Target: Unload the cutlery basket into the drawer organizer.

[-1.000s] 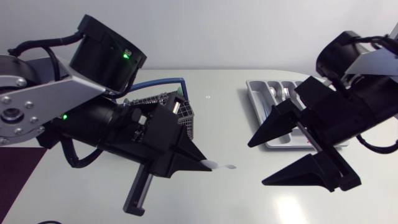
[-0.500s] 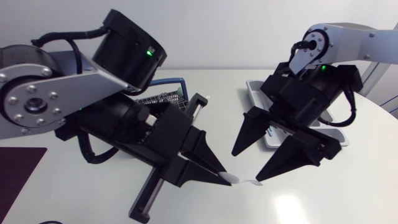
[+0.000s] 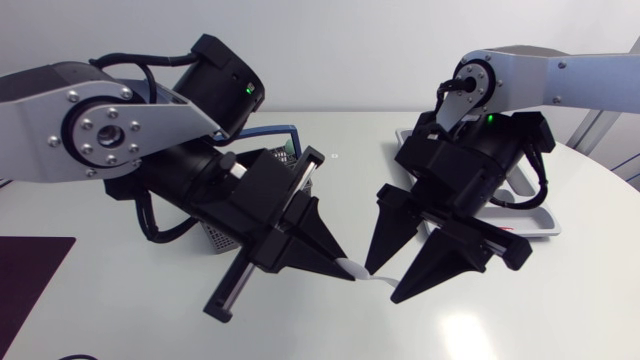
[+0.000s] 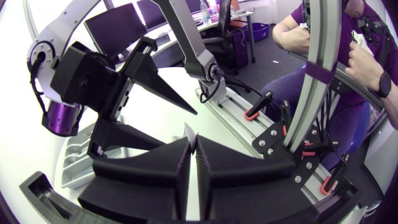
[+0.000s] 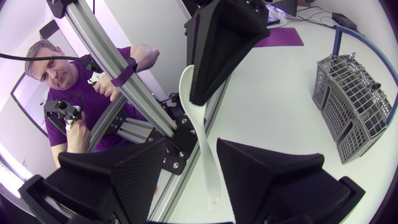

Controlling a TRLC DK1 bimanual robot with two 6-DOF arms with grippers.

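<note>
Left gripper (image 3: 343,270) pinches the slim white plastic spoon (image 3: 364,272) by one end, mid-air over the table's (image 3: 480,330) front middle. Right gripper (image 3: 384,282) straddles it, fingers spread wide. Release early and it likely drops! Grey wire cutlery basket (image 5: 354,99) sits mostly hidden behind the left arm (image 3: 100,130); the grey organizer tray (image 3: 538,218) is half-covered.

I see the white plastic spoon (image 3: 368,273) pinched at its bowl end in my left gripper (image 3: 350,272) (handle poking out), grey mesh cutlery basket (image 5: 354,102) upright on the table, grey drawer organizer (image 3: 538,212) flat, well apart.
</note>
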